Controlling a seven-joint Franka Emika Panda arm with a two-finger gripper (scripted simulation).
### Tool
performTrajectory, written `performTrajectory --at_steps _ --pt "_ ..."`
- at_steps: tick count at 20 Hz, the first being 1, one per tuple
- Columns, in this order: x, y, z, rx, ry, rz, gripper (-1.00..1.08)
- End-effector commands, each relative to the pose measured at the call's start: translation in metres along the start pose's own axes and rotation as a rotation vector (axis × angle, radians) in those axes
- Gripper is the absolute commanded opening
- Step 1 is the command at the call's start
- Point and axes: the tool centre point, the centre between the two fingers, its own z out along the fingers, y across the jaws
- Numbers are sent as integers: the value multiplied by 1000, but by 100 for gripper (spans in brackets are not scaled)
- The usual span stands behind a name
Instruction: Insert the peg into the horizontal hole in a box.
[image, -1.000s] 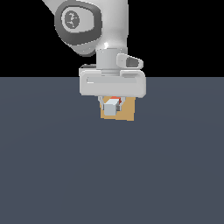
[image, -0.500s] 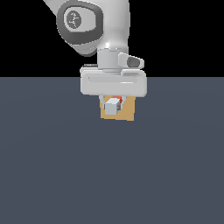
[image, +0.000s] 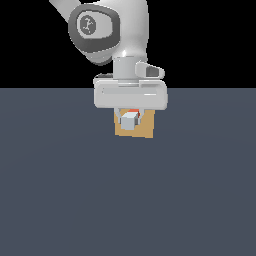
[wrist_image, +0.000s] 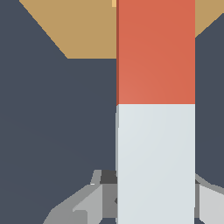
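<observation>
White parallel gripper (image: 130, 120) stays clamped on the red-orange, white-ended square peg (wrist_image: 155, 109), red end pointing into the tan box (image: 143, 128). Barely any shift over the last second; insertion looks under way, hole hidden.

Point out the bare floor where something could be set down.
Bare floor lies on both sides of the box and across the whole foreground. It is crowded only at the box, where the gripper holds the peg.

A flat dark slate-blue floor (image: 60, 190) fills the lower scene beneath a plain black backdrop (image: 210, 40).
</observation>
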Motion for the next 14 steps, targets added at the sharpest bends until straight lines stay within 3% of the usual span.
performTrajectory --at_steps 1,8,14 --pt "14 0 -1 -2 1 -2 -100" --pt "63 0 -2 -3 2 -2 -100" --pt "77 1 -2 -4 2 -2 -100"
